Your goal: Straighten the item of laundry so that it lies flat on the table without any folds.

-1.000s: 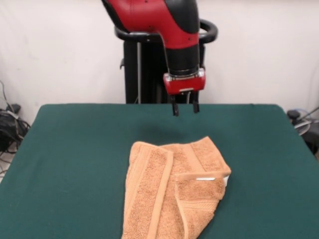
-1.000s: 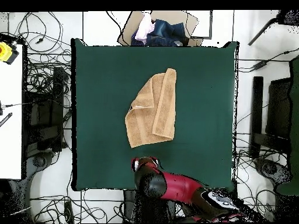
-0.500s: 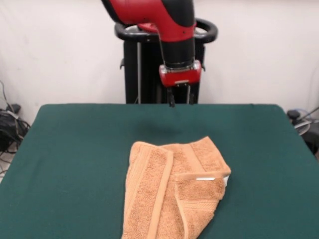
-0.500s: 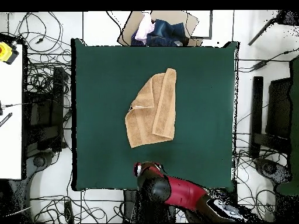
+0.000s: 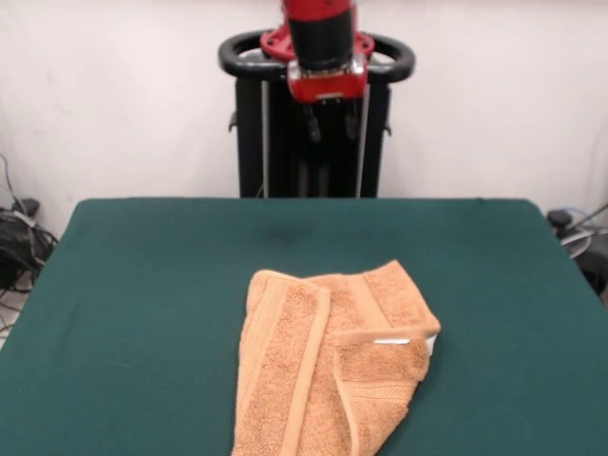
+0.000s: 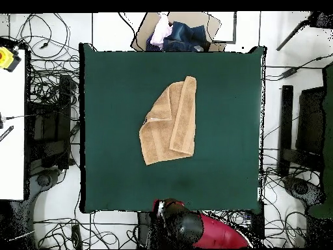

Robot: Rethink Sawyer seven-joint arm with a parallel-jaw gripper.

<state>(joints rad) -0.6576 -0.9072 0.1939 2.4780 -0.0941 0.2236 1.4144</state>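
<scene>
The item of laundry (image 5: 332, 380), a peach terry towel, lies crumpled on the green table (image 5: 142, 285), toward the near edge in the front view. One long side is folded over the middle, and a corner is turned back with a white label showing. Seen from overhead, the towel (image 6: 170, 122) sits near the middle of the table (image 6: 221, 97). My gripper (image 5: 331, 122) hangs high over the far edge, in front of the black pedestal and well clear of the towel. It is open and holds nothing.
A cardboard box (image 6: 179, 32) with bundled clothes stands beyond the table edge opposite the robot. Cables (image 6: 49, 84) cover the floor on both sides. A white bench (image 6: 10, 130) runs along the left in the overhead view.
The arm has drawn back and risen, from low over the far part of the table to high by the pedestal. The towel has not moved.
</scene>
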